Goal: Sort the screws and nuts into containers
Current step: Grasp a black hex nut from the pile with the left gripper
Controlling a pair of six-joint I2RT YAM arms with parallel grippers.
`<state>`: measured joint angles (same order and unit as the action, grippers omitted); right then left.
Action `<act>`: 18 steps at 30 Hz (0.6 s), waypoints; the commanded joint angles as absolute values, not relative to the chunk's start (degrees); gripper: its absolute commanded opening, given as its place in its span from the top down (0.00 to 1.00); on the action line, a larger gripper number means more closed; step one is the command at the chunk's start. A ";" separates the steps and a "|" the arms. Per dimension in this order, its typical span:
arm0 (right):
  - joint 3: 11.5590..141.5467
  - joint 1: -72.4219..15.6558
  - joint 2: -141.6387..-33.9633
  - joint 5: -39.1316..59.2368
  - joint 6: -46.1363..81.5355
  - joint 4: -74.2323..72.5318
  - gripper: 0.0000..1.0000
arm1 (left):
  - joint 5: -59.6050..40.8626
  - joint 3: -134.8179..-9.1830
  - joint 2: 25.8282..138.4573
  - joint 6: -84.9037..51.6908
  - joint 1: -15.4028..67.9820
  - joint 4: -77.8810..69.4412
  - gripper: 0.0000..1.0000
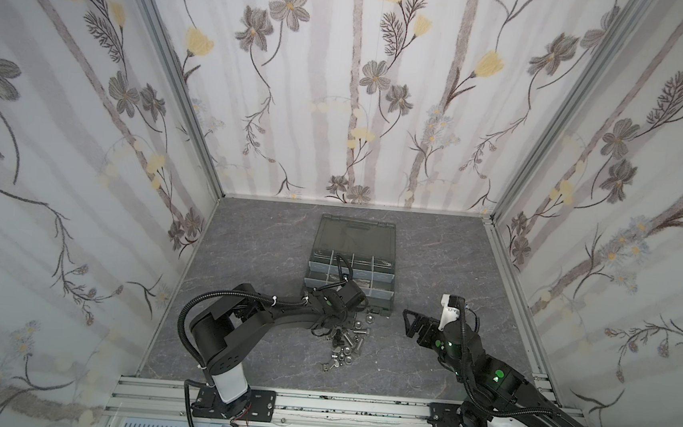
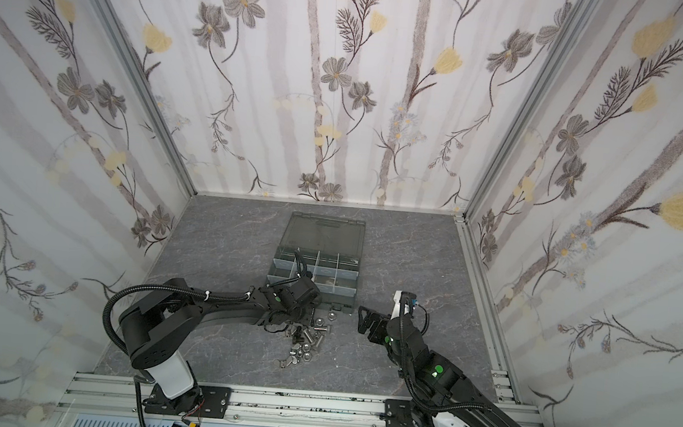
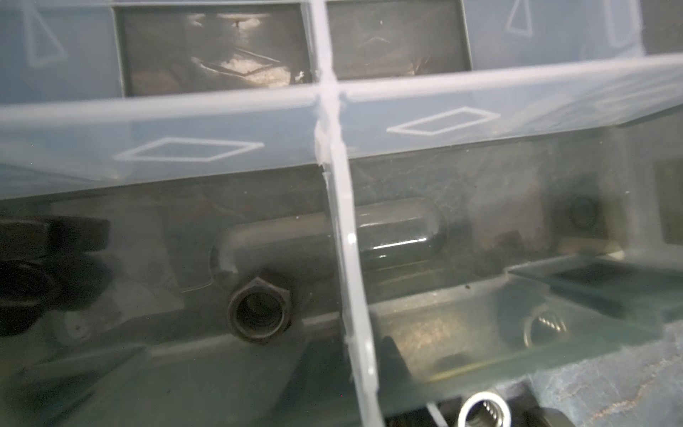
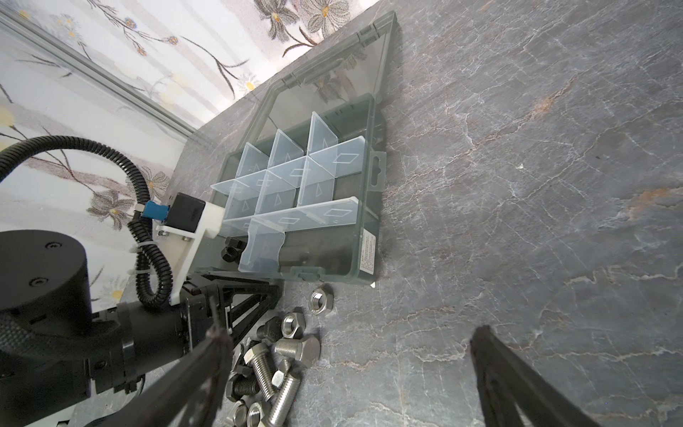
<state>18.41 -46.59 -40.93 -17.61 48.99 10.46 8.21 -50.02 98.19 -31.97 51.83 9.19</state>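
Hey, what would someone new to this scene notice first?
A heap of silver and black metal screws and nuts lies on the grey marbled tabletop, in front of the dark grey plastic organiser case with its smoky lid open. One black hexagonal nut sits in a front compartment, and the right tool hangs wide open right of the heap.

Close view into the case (image 3: 406, 229). Pale translucent dividers (image 3: 334, 111) crossed at right angles; diamond outlines on the long one. Black nut (image 3: 257, 314) on the floor of one compartment (image 3: 166, 236), near the cross divider, not touching it. Blurred dark pieces (image 3: 40, 266) in the same compartment, not identifiable. Silver nut (image 3: 484, 410) outside the case, just beside its clear wall, on the marbled table (image 3: 610, 388). Fainter silver nut shape (image 3: 545, 325) across the divider: real or reflected, not determinable.
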 commanded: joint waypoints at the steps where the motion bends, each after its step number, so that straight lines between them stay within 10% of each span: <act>1: 18.78 -46.66 -40.87 -19.07 49.39 9.93 0.00 | 7.56 -49.23 98.70 -32.42 52.27 12.50 0.75; 18: 18.59 -46.64 -40.08 -19.12 49.83 11.08 0.00 | 5.64 -51.66 94.93 -32.32 52.48 13.18 0.77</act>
